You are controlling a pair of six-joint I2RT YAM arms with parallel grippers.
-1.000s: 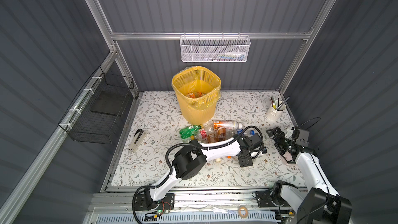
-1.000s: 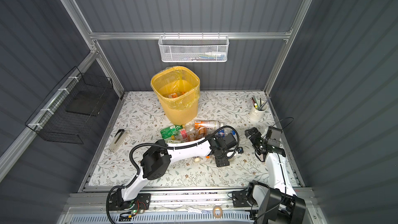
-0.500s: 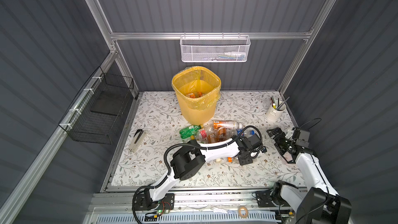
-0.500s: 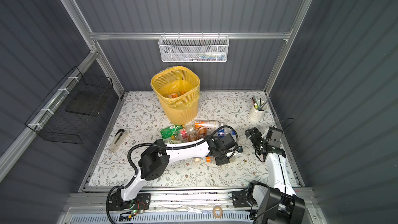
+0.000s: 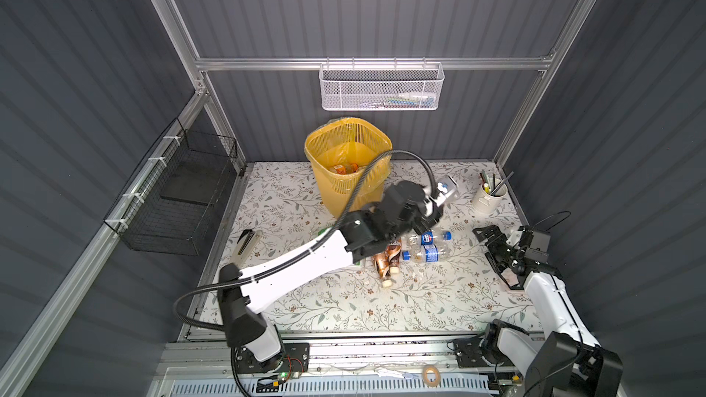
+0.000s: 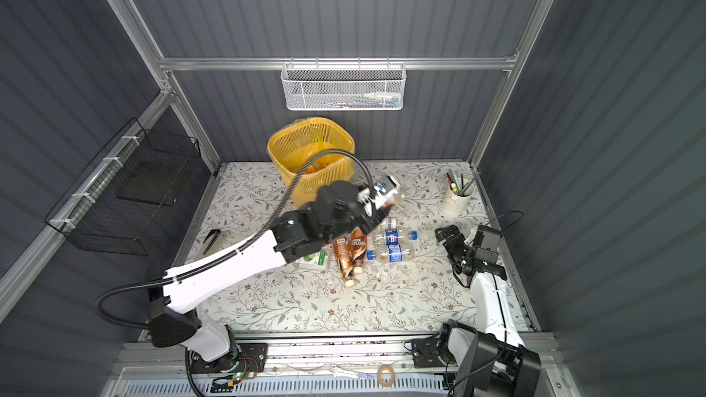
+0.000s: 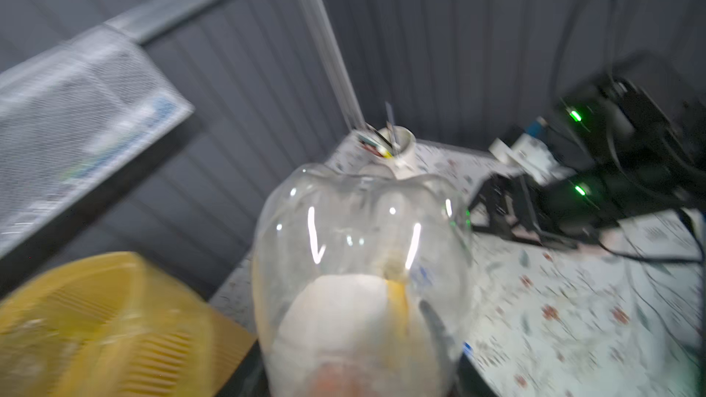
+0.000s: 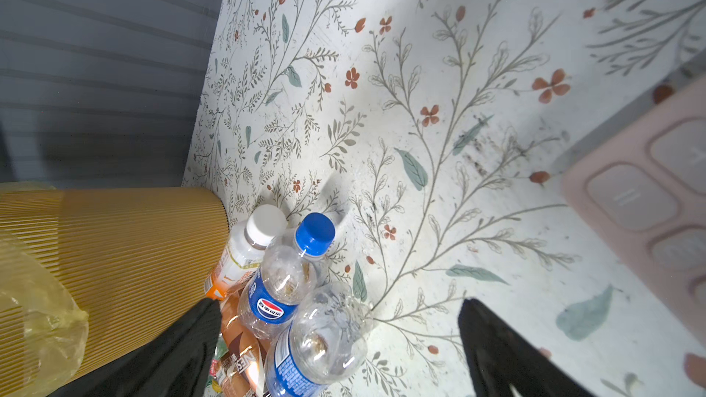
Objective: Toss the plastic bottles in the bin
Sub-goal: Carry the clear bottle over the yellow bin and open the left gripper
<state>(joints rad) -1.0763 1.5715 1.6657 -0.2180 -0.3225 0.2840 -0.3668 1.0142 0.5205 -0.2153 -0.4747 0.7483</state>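
Grey ribbed walls close a bench covered with a floral sheet [image 5: 382, 307]. The tall yellow lattice bin [image 5: 336, 189] stands at the far middle of it, and a few orange bottles [image 5: 344, 168] already lie inside.

The left gripper [image 5: 433, 204] is raised above the bench and is clamped on a small clear plastic bottle [image 7: 363, 246]. In both top views this bottle [image 6: 386, 189] hangs just right of the bin, not over its opening. The right gripper [image 5: 494, 253] rests low at the right side of the bench with its jaws wide apart and nothing between them.

More bottles wait on the bench between the two arms: two clear ones with blue labels [image 5: 427, 246] and two brown ones [image 5: 386, 261] lying side by side.

The step in hand seems to be the carry to the bin. To do it well, the left arm should probably keep its height, move to the left and a little far until the bottle is fully above the opening, and only then part the jaws. The black ribbed cable [image 5: 366, 169] of this arm loops across the bin, so the bottle may strike it. The bottle looks light and could bounce off the rim if it is released too early.
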